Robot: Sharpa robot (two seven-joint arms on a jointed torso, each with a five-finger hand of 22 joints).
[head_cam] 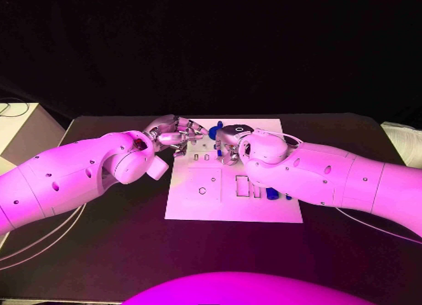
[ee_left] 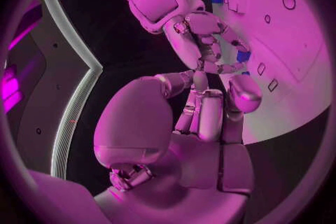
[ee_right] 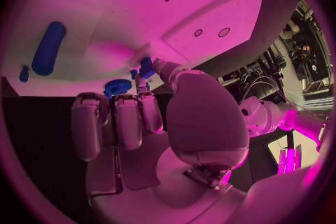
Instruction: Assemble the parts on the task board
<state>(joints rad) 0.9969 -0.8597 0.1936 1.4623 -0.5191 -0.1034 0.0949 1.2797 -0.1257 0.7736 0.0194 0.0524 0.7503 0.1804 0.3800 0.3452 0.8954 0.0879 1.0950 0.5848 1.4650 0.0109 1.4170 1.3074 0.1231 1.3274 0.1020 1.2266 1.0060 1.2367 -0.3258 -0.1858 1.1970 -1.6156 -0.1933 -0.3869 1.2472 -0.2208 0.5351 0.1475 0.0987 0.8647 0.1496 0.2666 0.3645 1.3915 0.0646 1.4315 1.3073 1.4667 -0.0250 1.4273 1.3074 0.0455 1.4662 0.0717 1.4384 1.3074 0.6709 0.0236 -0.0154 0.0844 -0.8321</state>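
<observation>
So both hands are up at the far end of the white flat task board (head_cam: 231,210) on the black table (head_cam: 110,248). The right hand (head_cam: 231,147) pinches a small blue plastic part (ee_right: 146,66) in its fingers (ee_right: 159,65). The left hand (head_cam: 177,135) looks curled, can't tell if it holds anything. Part seems light, stiff, slippery, so grip its flat sides
</observation>
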